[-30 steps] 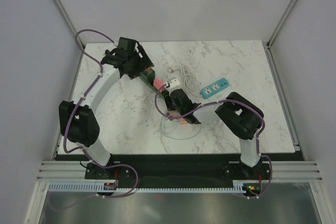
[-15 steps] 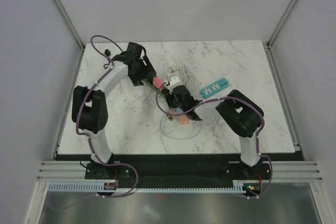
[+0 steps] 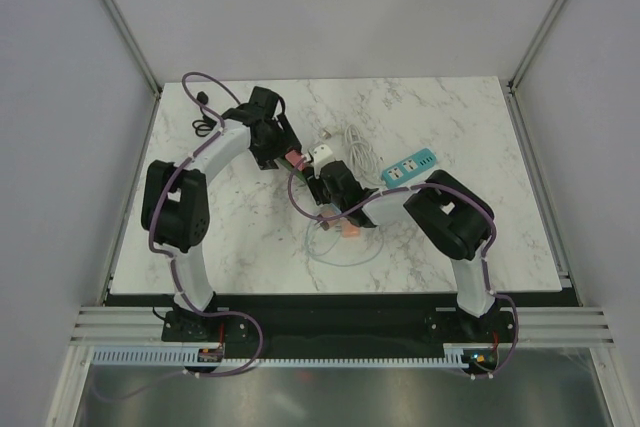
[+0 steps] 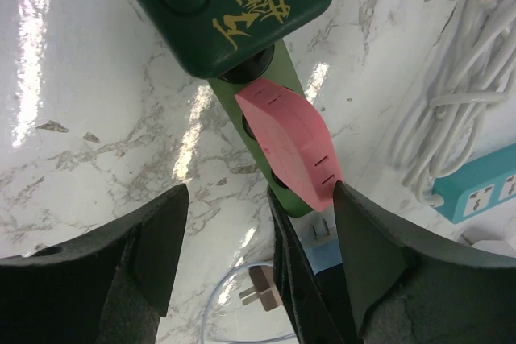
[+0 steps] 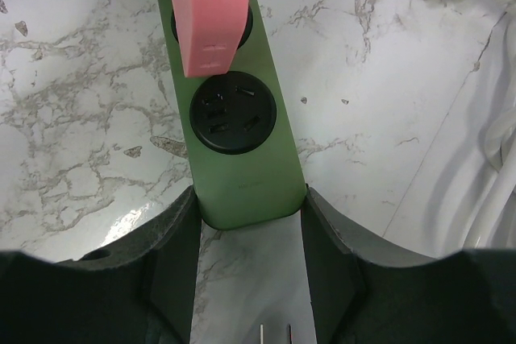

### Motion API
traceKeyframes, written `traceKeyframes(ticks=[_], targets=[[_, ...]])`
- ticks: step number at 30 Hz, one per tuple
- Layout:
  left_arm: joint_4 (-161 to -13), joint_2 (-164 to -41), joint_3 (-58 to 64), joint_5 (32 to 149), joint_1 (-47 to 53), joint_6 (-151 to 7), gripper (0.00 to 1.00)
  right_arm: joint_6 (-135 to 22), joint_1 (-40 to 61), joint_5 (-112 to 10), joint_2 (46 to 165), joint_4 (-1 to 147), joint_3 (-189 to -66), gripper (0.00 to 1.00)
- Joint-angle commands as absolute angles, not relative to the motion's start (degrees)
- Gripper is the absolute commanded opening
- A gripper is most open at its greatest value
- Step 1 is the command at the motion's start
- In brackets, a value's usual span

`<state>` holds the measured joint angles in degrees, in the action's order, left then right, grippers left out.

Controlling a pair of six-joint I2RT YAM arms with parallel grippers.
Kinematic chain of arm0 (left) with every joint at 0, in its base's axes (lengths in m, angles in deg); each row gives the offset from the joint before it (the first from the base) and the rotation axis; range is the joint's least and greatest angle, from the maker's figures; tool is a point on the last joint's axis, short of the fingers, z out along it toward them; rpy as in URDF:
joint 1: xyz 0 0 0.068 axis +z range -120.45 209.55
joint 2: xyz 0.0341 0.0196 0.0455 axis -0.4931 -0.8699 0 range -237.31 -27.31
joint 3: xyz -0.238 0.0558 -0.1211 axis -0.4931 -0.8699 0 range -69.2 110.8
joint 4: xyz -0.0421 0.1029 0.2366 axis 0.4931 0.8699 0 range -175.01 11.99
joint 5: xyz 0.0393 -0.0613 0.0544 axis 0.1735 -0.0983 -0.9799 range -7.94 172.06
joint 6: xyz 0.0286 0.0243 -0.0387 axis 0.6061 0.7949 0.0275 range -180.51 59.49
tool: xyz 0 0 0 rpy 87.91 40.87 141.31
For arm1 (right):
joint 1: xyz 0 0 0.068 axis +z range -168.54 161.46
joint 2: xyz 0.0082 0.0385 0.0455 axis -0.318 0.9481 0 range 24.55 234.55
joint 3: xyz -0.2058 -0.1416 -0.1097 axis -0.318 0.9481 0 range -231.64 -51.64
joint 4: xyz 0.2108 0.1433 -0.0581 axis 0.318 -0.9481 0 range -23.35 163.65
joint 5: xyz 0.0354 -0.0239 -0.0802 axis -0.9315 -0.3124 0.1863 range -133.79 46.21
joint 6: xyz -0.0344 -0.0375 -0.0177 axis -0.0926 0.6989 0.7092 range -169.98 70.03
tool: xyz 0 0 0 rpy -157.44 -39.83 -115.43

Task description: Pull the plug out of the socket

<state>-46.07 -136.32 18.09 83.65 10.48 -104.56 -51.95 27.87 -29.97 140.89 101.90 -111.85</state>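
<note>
2 power strips [image 5: 242, 175] [image 3: 410, 167], 1 pink plug [image 4: 286, 138]

The tabletop [image 4: 89, 94] was glossy, marble-patterned, and showed bright glare. The green power strip [image 5: 242, 175] looked like smooth satin plastic, and the pink plug [image 4: 286, 142] like matt plastic. The white cable [image 4: 451, 110] was smooth and rubbery. The right gripper [image 5: 250, 203] had matt, grainy black fingers [image 5: 165, 279].

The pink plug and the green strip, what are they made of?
The pink plug: probably matte plastic; it has moulded grip lines and no shine. The green strip: likely smooth plastic with a satin finish; even colour, rounded edges.
</note>
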Motion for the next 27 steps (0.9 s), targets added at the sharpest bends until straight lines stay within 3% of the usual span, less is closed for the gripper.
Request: traceKeyframes(ticks=[1, 8, 19, 27], targets=[[-46.42, -137.88, 18.08, 80.85, 10.21, -105.86, 0.78, -50.50, 30.06, -33.86, 141.62, 104.50, -114.48, 0.00], [-46.69, -138.67, 18.17, 80.31, 9.77, -106.21, 0.73, -48.75, 31.12, -32.63, 141.45, 103.79, -113.96, 0.00], [-47.48, -133.93, 17.20, 75.39, 9.68, -106.56, 0.76, -48.39, 31.29, -32.63, 141.71, 103.35, -114.22, 0.00], [-47.83, -136.73, 17.99, 78.11, 9.60, -107.09, 0.80, -48.39, 31.38, -32.72, 142.06, 102.74, -114.75, 0.00]])
